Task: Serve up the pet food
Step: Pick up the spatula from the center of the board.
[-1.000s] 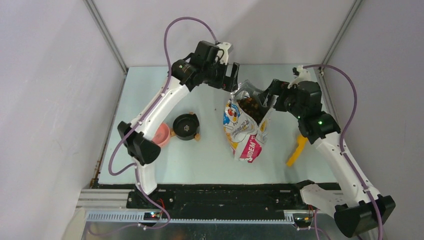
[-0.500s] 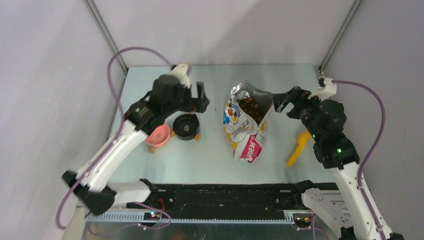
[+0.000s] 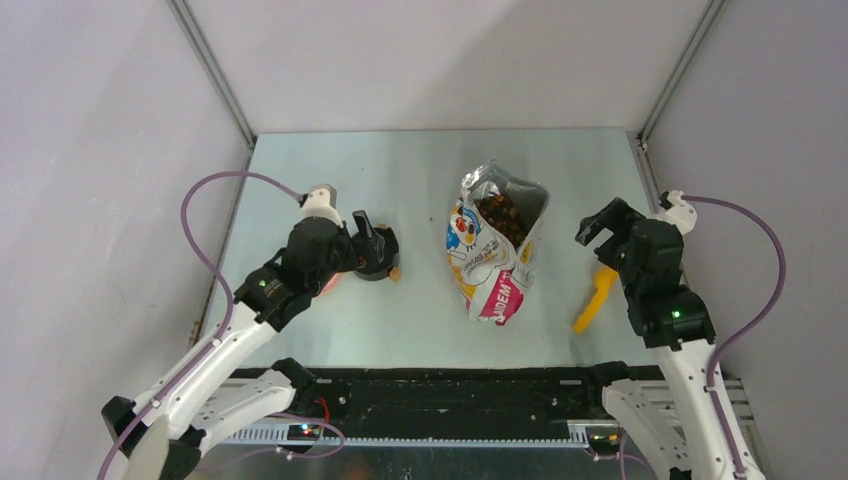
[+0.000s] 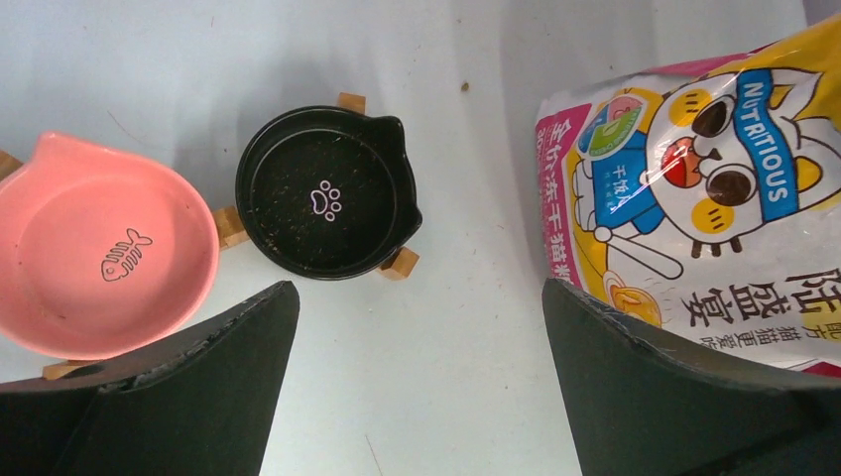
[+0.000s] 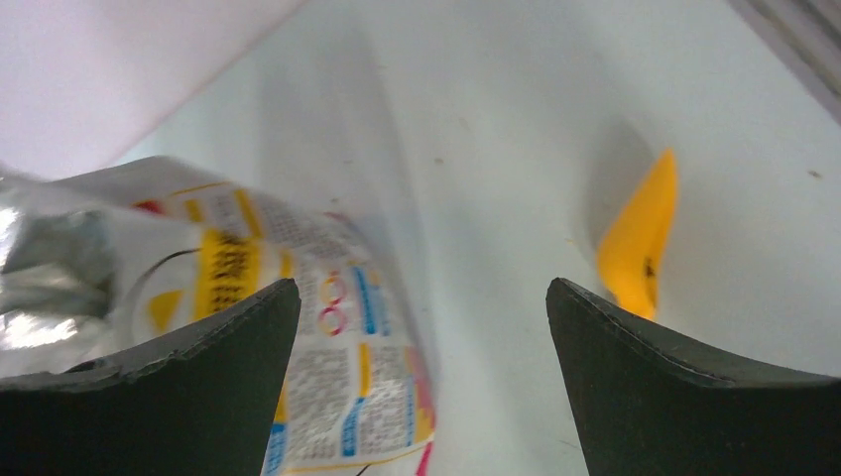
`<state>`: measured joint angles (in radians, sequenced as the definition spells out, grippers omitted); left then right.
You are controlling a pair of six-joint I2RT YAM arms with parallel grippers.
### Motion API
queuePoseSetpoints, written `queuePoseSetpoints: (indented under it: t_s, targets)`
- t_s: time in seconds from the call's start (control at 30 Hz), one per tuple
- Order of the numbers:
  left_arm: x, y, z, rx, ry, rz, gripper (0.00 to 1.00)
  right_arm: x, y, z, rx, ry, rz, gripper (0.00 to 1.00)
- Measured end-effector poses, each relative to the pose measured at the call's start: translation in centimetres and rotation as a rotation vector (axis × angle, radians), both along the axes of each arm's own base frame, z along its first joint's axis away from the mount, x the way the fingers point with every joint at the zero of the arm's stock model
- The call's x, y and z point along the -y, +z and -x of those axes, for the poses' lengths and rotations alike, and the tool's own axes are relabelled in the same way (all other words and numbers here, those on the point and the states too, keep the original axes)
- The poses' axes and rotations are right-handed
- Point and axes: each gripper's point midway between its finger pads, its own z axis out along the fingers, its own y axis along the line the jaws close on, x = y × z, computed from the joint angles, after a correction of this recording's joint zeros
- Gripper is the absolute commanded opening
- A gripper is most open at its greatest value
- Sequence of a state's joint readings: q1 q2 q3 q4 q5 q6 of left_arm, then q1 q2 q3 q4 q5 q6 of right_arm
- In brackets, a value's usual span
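Glossy foil-lined bag (image 3: pixel 490 270), glossy black bowl (image 4: pixel 322 203), wooden stand (image 4: pixel 402 263), matt table (image 4: pixel 476 347)

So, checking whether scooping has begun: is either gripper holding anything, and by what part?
Nothing. The left gripper is open near the black bowl; the right gripper open, clear of the food bag and yellow scoop.

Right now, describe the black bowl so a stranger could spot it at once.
Start at the open cat-print bag mid-table and look left: two bowls sit side by side on wooden feet. The black bowl is the one nearer the bag, with a pale paw print inside; its neighbour, the pink bowl, shows a fish skeleton.
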<state>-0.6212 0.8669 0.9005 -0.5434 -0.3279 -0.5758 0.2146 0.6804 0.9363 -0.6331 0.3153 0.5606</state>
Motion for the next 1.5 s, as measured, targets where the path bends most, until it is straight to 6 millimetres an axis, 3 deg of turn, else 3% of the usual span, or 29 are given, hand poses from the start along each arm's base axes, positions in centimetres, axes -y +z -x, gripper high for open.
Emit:
queuePoseSetpoints:
  t_s: [0.1, 0.33, 0.5, 0.7, 0.83, 1.23, 1.5]
  targets:
    - [-0.2, -0.8, 0.1, -0.004, 0.012, 0.004, 0.99, 2.0, -2.6, -0.2, -0.080, -0.084, -0.003, 0.99]
    - [0.2, -0.6, -0.4, 0.027, 0.018, 0.039, 0.99, 7.6, -10.0, -0.5, -0.313, -0.273, -0.070, 0.95]
    - [0.4, -1.9, -0.5, 0.007, 0.013, 0.032, 0.99, 10.2, -12.8, -2.0, -0.389, -0.334, -0.118, 0.94]
    - [0.3, -3.3, -0.4, -0.016, 0.015, 0.018, 0.99, 11.0, -17.4, -4.0, -0.547, -0.308, -0.112, 0.91]
    - [0.3, -3.7, -0.4, -0.026, 0.009, 0.018, 0.99, 11.5, -19.7, -4.2, -0.654, -0.308, -0.092, 0.91]
    - [1.0, -3.8, -1.2, -0.021, -0.007, 0.032, 0.99, 11.8, -23.1, -5.4, -0.771, -0.272, -0.089, 0.85]
    - [1.0, -3.9, -1.2, -0.024, -0.007, 0.029, 0.99, 11.4, -25.1, -4.8, -0.863, -0.274, -0.080, 0.75]
